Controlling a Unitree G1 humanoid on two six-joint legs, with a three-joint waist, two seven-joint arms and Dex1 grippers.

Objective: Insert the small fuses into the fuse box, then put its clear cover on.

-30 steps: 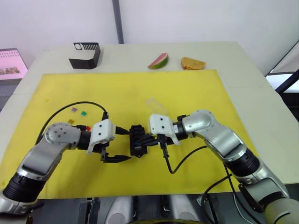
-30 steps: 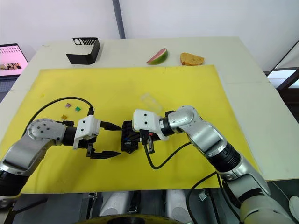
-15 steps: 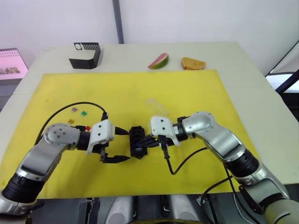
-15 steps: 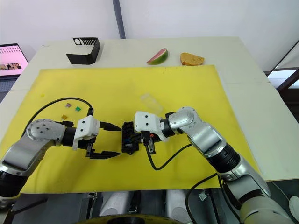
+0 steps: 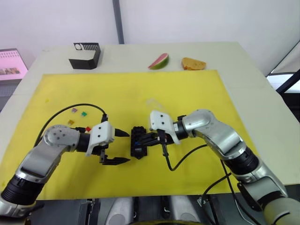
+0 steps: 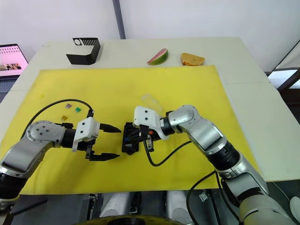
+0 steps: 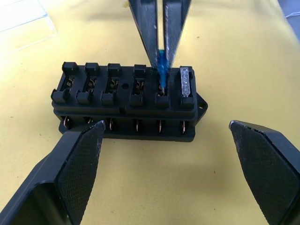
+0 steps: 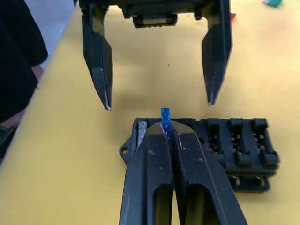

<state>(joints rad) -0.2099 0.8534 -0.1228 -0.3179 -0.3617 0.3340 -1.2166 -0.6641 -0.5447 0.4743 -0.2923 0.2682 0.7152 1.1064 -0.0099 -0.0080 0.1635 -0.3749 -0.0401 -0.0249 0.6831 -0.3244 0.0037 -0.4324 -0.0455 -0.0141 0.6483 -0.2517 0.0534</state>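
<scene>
A pale counter (image 5: 262,93) carries a large yellow mat (image 5: 187,93) that covers most of it. At the far edge of the counter, beyond the mat, stand a bigger black box (image 5: 85,55), a watermelon slice (image 5: 159,61) and a piece of bread (image 5: 193,63).

The fuse box (image 5: 138,141) lies on the mat, toward the near edge and about in the middle between the two arms. The clear cover (image 5: 157,107) lies on the mat just behind it. The spare fuses (image 5: 78,119) are in a small group toward the left edge of the mat.

The right gripper (image 7: 161,44) has its jaws closed on a blue fuse (image 7: 161,70), and the lower end of this fuse is at the mouth of the second slot from one end of the box. In the end slot beside it sits a grey fuse (image 7: 186,81). The left gripper (image 5: 118,146) has its jaws spread wide and holds nothing; it is just beside the box, not touching.

The step in hand seems to be the pressing of the blue fuse. To do it well, I think the fuse should be kept upright over the slot and pushed straight down. The box is light and may slide, so the left jaws could steady it.
</scene>
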